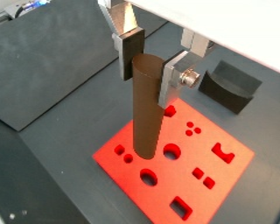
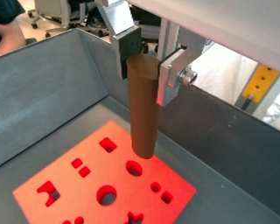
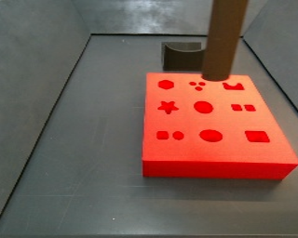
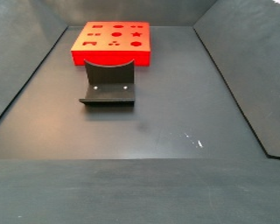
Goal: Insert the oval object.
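End effector [image 1: 152, 59] pointing down, silver finger plates [image 2: 175, 70] clamped on the oval object [image 1: 147, 112], which hangs vertical; seen in both wrist views.

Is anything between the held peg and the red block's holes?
Nothing visible. The pincer is shut on the peg, which hangs upright above the red block; the dark curved block sits off to one side.

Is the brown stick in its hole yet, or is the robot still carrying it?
Picked up: the gripper is shut on the oval object, holding it upright. In hand: the peg hangs over the red block, its lower end near the holes; whether it touches is hard to tell. Left to do: line it up with its matching hole, push it down, let go. The dark grey curved block sits apart on the floor.
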{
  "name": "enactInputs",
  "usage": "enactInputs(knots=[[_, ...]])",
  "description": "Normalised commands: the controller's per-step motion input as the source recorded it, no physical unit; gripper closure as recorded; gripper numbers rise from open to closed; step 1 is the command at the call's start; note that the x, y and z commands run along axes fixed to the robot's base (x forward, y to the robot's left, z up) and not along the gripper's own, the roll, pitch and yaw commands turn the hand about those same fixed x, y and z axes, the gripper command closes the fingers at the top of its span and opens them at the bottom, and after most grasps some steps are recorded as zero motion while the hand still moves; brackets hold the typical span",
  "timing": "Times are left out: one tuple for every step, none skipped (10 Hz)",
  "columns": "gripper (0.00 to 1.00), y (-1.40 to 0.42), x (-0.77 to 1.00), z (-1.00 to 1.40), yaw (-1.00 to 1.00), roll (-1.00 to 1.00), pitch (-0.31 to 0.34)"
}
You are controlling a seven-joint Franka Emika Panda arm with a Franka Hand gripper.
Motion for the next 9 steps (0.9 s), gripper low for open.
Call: enactInputs(knots=[[1.00,0.00,1.00,0.00,0.00,0.15,0.000],[1.00,0.05,1.00,-0.04,0.00,0.25,0.000],[1.00,0.07,1.00,-0.12,0.00,0.32,0.007],[1.00,0.00,1.00,-0.15,0.00,0.45,0.069],[1.00,-0.15,0.87,-0.16,0.00,0.50,0.150],[1.00,-0.27,0.78,-0.22,0.00,0.46,0.183],[1.00,-0.32,0.65,-0.17,0.00,0.47,0.244],[1.00,-0.43,0.55,-0.23,0.00,0.44,0.269],[1.00,-0.16,0.17,-0.20,-0.22,0.00,0.060]])
